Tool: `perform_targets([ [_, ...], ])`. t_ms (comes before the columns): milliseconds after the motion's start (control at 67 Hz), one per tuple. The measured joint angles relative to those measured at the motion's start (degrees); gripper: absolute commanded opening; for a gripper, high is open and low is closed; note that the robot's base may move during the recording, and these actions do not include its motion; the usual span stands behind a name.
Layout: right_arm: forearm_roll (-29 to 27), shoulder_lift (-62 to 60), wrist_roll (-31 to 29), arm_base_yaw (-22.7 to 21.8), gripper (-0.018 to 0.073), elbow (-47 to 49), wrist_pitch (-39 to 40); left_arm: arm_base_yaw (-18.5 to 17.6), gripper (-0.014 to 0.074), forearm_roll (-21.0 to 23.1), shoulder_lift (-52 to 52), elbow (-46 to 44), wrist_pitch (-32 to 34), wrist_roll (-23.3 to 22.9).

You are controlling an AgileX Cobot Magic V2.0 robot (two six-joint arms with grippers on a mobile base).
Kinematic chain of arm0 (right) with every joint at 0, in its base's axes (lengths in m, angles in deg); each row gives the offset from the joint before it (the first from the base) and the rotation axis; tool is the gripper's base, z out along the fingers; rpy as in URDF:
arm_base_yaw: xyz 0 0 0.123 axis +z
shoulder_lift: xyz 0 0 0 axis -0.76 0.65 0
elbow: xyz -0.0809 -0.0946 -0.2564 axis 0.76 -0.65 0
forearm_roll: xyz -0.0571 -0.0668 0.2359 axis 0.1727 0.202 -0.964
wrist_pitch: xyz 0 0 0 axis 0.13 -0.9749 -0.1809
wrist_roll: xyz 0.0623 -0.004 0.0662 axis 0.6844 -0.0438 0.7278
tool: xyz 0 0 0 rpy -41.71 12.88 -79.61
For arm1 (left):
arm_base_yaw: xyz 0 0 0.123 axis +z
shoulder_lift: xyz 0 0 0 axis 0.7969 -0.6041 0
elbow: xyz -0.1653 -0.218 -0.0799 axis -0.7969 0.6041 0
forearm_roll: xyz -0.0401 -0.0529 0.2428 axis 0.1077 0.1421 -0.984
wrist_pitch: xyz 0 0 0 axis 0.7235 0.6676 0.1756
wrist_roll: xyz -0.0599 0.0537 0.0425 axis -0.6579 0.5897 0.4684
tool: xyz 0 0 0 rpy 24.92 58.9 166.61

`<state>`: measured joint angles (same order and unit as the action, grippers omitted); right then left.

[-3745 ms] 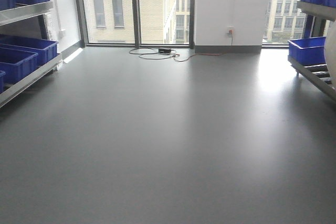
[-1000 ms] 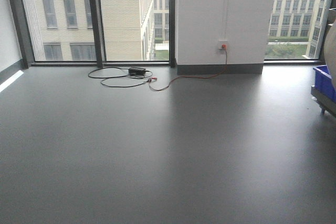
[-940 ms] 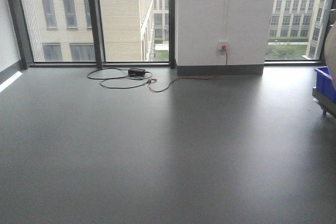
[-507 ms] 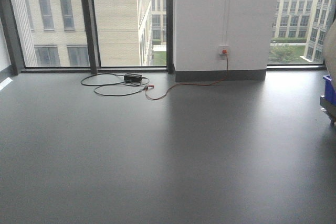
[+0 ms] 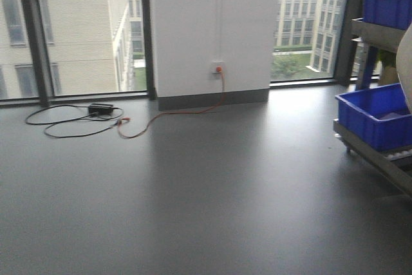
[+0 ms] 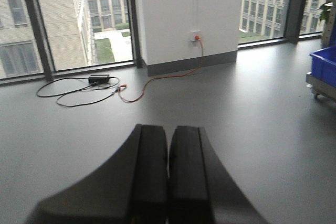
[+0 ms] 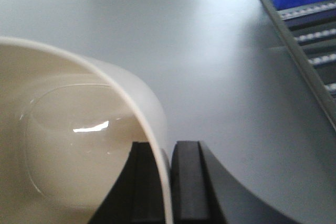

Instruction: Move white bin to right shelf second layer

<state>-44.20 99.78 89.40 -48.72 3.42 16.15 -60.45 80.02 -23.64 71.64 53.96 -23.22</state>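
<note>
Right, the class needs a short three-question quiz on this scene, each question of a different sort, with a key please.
1. True or false: the left gripper is holding an object.
2. What does the right gripper clamp? A) the rim of the glossy cream-white plastic bin B) a cardboard box C) nothing
3. Fill in: the blue rectangular plastic crate sits on the steel rack, whose tracks are lined with small white ____.

Key: 1 false, its jaws are shut together on nothing; 2 A; 3 rollers.
</note>
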Motion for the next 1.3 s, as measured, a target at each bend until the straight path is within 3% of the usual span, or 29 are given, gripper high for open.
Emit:
perform_targets([
  [1298,0.0,0.0,0.0,0.0,0.0049,0.0,0.0,0.0,0.0085,0.0,0.0,0.0,0.0,0.0],
])
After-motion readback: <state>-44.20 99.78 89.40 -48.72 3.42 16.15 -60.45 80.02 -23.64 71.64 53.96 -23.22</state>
